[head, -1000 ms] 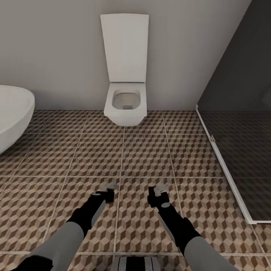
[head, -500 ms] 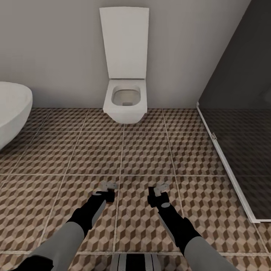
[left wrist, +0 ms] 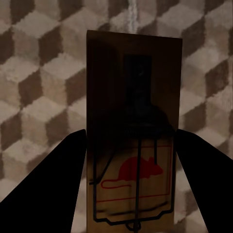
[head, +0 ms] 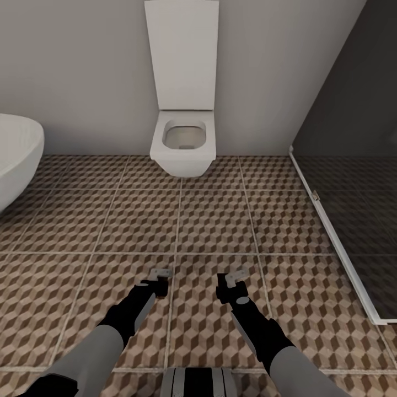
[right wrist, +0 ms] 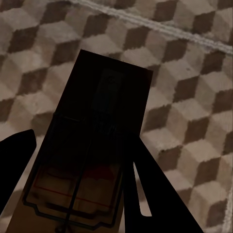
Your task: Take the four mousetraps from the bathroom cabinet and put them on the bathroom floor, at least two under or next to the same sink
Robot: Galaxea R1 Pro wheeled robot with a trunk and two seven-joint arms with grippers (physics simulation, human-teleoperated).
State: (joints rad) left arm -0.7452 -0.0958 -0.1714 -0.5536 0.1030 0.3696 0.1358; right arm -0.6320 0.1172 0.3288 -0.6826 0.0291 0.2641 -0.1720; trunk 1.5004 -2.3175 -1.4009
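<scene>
The bathtub (head: 16,154) is cut off by the head view's left edge, and the shower screen (head: 353,165) by its right. In each wrist view the near end of the held mousetrap (left wrist: 133,145) (right wrist: 92,160) runs past the frame, its end effector fingers mere dark shapes.

View has tilted or backed slightly; toilet (head: 182,140) sits higher; bathtub (head: 16,154) edges out

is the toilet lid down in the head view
No, the toilet has its lid standing upright against the wall, leaving the bowl open.
</scene>
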